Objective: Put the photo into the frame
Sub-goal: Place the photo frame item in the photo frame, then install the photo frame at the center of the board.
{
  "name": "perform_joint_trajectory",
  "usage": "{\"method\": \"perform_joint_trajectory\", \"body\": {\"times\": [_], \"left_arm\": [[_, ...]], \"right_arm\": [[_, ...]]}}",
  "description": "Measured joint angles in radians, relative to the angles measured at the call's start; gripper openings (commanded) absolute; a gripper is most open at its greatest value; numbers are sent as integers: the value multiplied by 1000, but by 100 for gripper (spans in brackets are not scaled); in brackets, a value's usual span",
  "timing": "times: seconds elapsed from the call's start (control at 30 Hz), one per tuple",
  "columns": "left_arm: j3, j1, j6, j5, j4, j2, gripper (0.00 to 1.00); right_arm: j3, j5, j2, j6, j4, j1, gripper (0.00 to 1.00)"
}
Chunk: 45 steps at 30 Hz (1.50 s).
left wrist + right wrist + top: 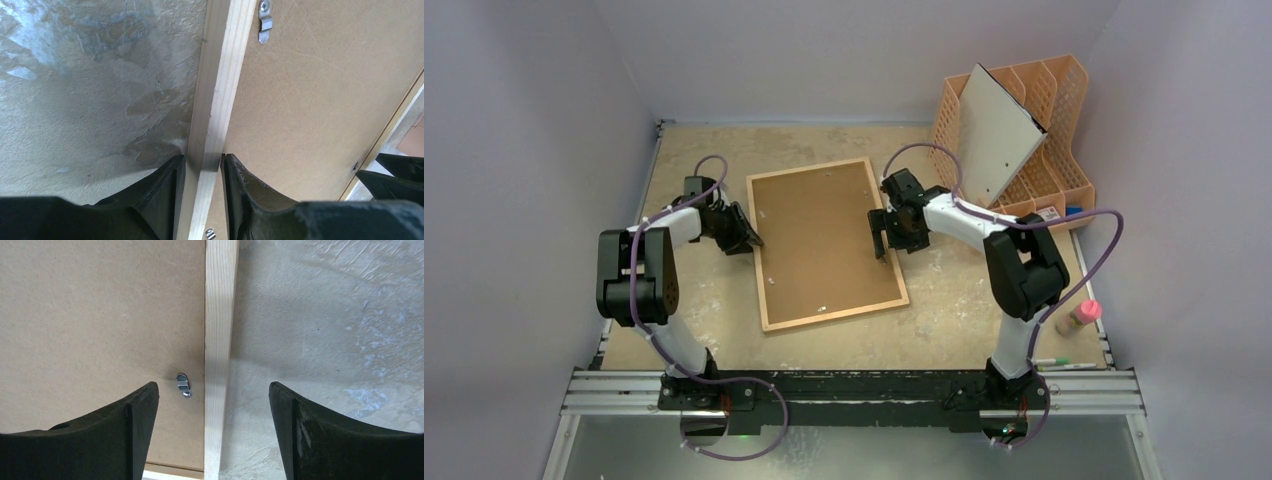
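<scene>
Seemingly the job is well on or barely begun, and these views cannot settle which. The frame (836,313) lies face down in the middle of the table (954,300), with the brown hardboard backing panel (824,240) seated inside its light wood rails. The photo shows in no view: it may lie under that panel against the glass, or it may be out of sight elsewhere. If it is inside, what is left is to turn the small metal clips home. One turn clip (184,385) sits on the panel just beside the right rail, and I cannot tell whether it is locked. If the photo is not inside, the panel has to come out first.

The left gripper (202,161) is pinching the frame's left rail, one finger on the table side and one on the panel side. The right gripper (214,390) is spread wide and straddles the right rail, with neither finger touching it.

At the far right stands an orange lattice organizer (1064,90). A white-grey board (996,135) with a dark edge leans tilted in its front compartment (this is not the print). The compartments to the right of it hold a small white-and-red item and a blue one, as far as can be seen. A pink-capped bottle (1079,318) lies near the right arm, well apart from the frame.
</scene>
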Motion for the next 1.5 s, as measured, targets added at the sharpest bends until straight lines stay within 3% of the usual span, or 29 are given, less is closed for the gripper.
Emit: {"method": "perform_joint_trajectory", "body": {"times": [0.4,0.6,0.9,1.23,1.33,1.5], "left_arm": [[-6,0,-1,3,11,0,30],[-7,0,-1,5,14,0,26],[-7,0,-1,7,15,1,22],[-7,0,-1,9,17,2,20],[-8,0,-1,10,18,2,20],[-8,0,-1,11,18,2,20]], "right_arm": [[8,21,32,3,-18,15,68],[11,25,32,8,-19,17,49],[12,15,34,25,-21,21,37],[-1,14,20,31,-14,9,8],[-5,13,19,30,-10,7,9],[-6,11,18,33,-7,7,32]]}}
